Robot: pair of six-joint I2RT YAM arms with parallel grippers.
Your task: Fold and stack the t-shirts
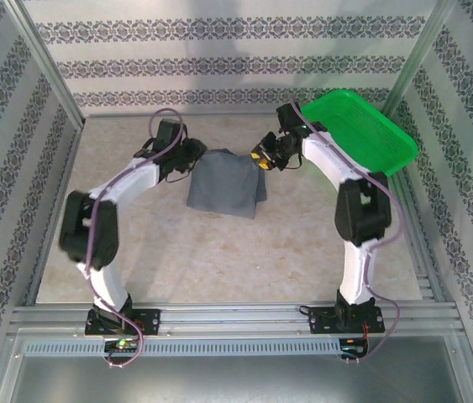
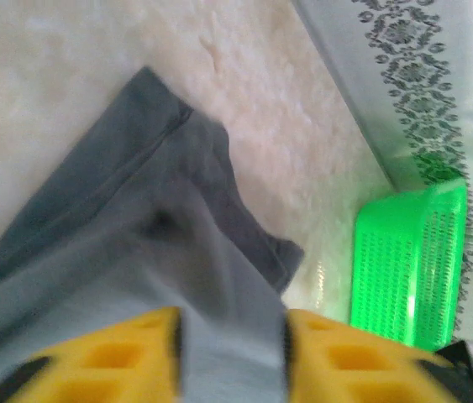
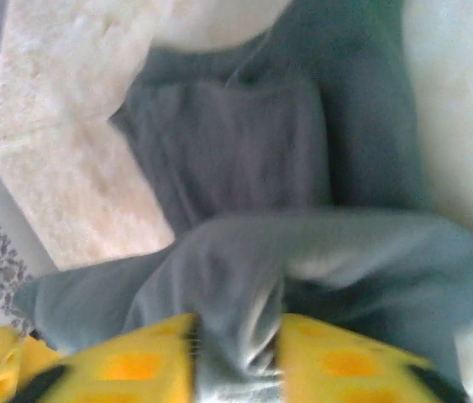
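Well, the dark grey t-shirt point(image 1: 226, 185) lies in a rough, part-folded rectangle on the tabletop point(image 1: 219, 260), right between the two claws. The left claw point(image 1: 194, 159) sits at the cloth's far left corner and the right claw point(image 1: 263, 157) at its far right corner, both raised well above the tabletop. Looking down the left claw's own camera, its yellow fingers point(image 2: 110, 361) stand a narrow way apart with a smooth band of grey cloth running between them, and a hemmed edge stretches away ahead of it. The right claw's fingers point(image 3: 135, 365) are parted about as little, with a bunched fold of the shirt filling the gap. Whether either claw actually pinches the cloth or merely straddles it, I cannot tell. A green basket point(image 1: 362, 134) sits on the right claw's outer side, near it, up by the patterned wall.
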